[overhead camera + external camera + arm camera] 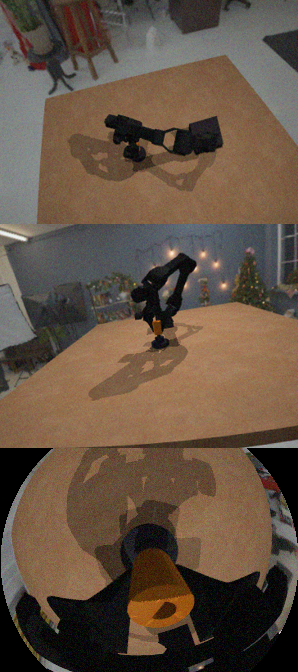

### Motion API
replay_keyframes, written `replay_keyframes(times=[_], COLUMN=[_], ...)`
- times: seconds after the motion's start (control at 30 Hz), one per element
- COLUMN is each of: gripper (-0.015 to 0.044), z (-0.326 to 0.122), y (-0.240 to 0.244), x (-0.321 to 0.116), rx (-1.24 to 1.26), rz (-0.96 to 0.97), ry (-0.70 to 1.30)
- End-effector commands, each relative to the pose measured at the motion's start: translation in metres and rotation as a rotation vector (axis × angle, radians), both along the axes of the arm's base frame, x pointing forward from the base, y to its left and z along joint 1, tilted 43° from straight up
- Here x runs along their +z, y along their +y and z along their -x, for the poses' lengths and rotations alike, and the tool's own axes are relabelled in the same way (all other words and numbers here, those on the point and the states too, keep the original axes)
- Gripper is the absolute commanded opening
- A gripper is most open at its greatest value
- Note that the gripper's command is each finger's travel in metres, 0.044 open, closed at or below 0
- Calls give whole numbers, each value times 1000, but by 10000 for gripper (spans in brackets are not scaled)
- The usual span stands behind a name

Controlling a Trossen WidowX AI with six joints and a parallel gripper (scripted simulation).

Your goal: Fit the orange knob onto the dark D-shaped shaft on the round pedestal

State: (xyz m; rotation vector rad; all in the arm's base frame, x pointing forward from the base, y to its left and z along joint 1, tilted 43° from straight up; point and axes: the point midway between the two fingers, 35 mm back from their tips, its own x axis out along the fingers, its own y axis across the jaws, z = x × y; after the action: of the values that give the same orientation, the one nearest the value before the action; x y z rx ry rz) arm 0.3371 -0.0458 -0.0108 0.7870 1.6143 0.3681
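end effector (pixel 135 140) (pixel 157 322) (pixel 153 571): part-open, clamped on orange tapered knob (pixel 138 144) (pixel 157 328) (pixel 157 579) | knob: near-upright, above round dark pedestal (pixel 140 155) (pixel 160 344) (pixel 150 533), unseated | next: likely down, twisting to match 1 flat

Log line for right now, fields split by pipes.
gripper: shut on orange knob | knob: upright, above round pedestal, not down on it | flat-side alignment: cannot tell | release: not done
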Motion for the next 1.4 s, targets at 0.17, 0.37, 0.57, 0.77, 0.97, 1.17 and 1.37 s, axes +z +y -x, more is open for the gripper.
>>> replay_keyframes(times=[0.17, 0.37, 0.57, 0.77, 0.97, 1.17, 1.37], gripper=[0, 0, 0, 0, 0, 0, 0], z=[1, 1, 1, 2, 2, 1, -2], y=[0, 0, 0, -2, -3, -3, -2], x=[0, 0, 0, 3, 5, 5, 3], rx=[-3, -3, -3, -3, -23, -42, -42], rz=[1, 1, 1, 1, 2, 3, 3], ry=[5, 5, 5, 6, 24, 41, 40])
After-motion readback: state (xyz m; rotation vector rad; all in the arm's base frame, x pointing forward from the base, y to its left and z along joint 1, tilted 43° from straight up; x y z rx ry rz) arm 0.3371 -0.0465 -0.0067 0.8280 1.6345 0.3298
